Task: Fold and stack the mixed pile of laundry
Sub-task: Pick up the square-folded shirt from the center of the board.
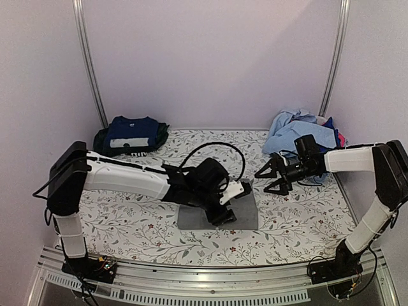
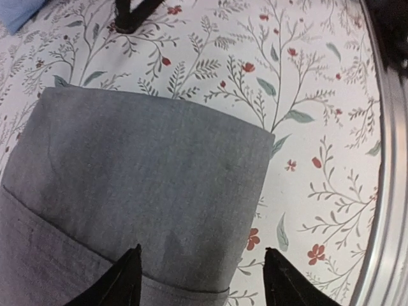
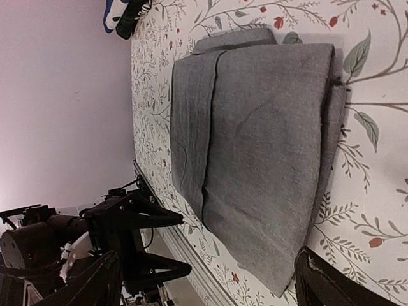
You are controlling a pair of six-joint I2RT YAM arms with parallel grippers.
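Observation:
A grey shirt (image 1: 245, 213) lies folded into a flat rectangle on the floral sheet at the middle front. My left gripper (image 1: 223, 215) hovers low over it. In the left wrist view its fingers (image 2: 203, 264) stand apart astride the grey shirt's (image 2: 146, 191) right folded edge, with nothing pinched. My right gripper (image 1: 268, 180) hangs open just right of the shirt, empty. Its wrist view looks across the grey shirt (image 3: 261, 140) from between the spread fingers (image 3: 204, 287). The unfolded pile of light blue shirts (image 1: 296, 131) sits at the back right. A folded navy T-shirt (image 1: 131, 134) rests on dark cloth at the back left.
The white sheet with leafy vines (image 1: 127, 210) covers the table. A metal rail (image 1: 210, 287) runs along the near edge. Two upright posts (image 1: 89, 64) stand against the back wall. A black cable (image 1: 217, 148) loops above the left wrist.

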